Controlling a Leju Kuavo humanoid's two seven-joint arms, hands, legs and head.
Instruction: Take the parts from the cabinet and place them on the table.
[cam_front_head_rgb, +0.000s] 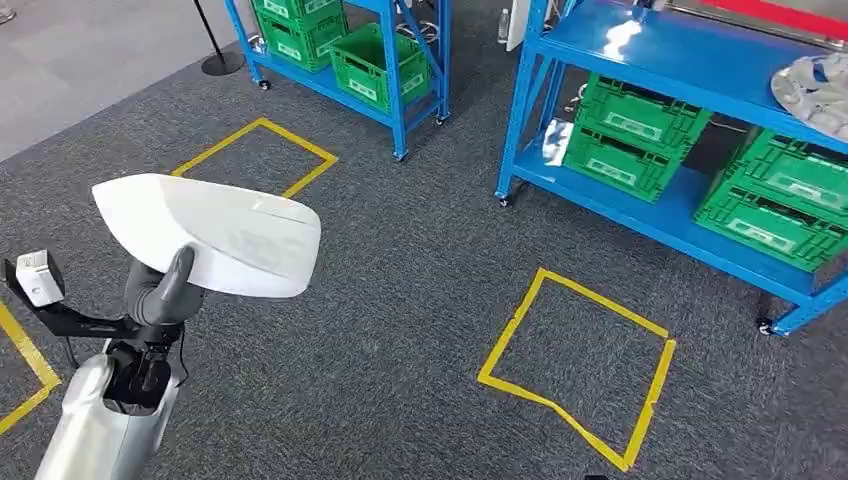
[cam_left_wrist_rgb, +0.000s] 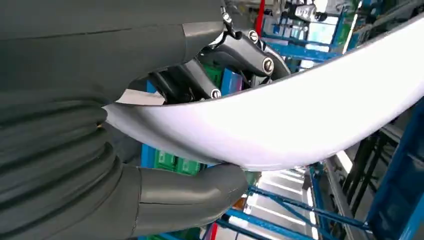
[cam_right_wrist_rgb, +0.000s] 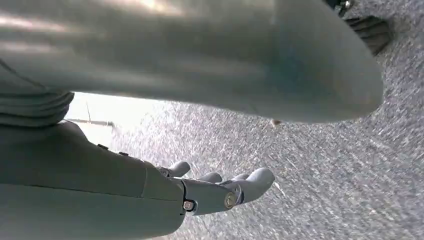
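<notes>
Holding the big white part (cam_front_head_rgb: 215, 235) by 1 edge in the left hand (cam_front_head_rgb: 160, 290), right hand (cam_right_wrist_rgb: 220, 192) hanging loose and holding nothing, so risking the part slipping down onto the carpet (cam_front_head_rgb: 400, 330).

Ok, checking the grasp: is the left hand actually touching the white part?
Touching. The left wrist view shows the left hand with thumb above and fingers beneath the white part.

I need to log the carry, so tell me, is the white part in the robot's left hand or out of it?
In hand. The left hand grips the white part at its edge above the carpet, thumb over and fingers under it.
</notes>
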